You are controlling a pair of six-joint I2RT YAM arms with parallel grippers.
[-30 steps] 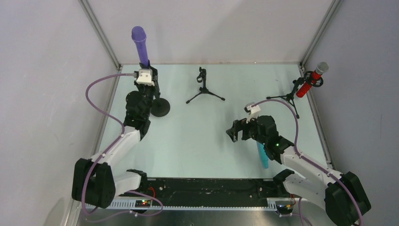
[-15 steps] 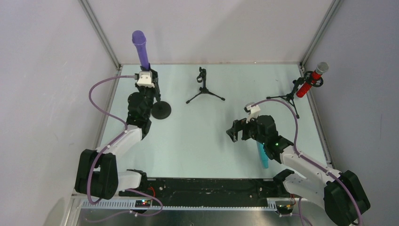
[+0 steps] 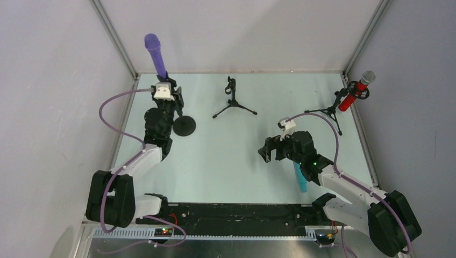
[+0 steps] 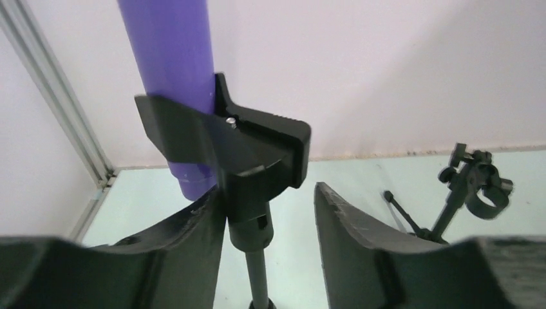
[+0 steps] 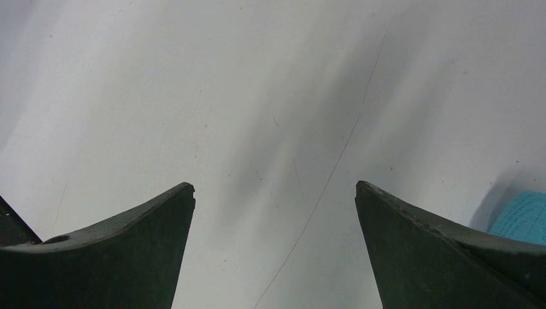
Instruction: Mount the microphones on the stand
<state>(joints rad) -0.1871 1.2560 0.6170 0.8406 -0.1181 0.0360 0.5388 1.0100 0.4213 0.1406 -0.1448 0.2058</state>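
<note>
The purple microphone stands clamped in the black clip of a round-based stand at the back left, leaning left. My left gripper is open around the clip's neck; the left finger touches it and the right finger stands apart. A red microphone with a silver head sits in a tripod stand at the back right. The teal microphone lies flat on the table, partly under my right arm. My right gripper hovers wide open over bare table, the teal microphone at its right edge.
An empty black tripod stand stands at the back middle, also seen as the tripod stand on the right in the left wrist view. Metal frame posts and white walls close in the table on three sides.
My left gripper's jaws have parted from the stand's clip. The purple microphone's head has tipped further left. The right arm has barely moved.
</note>
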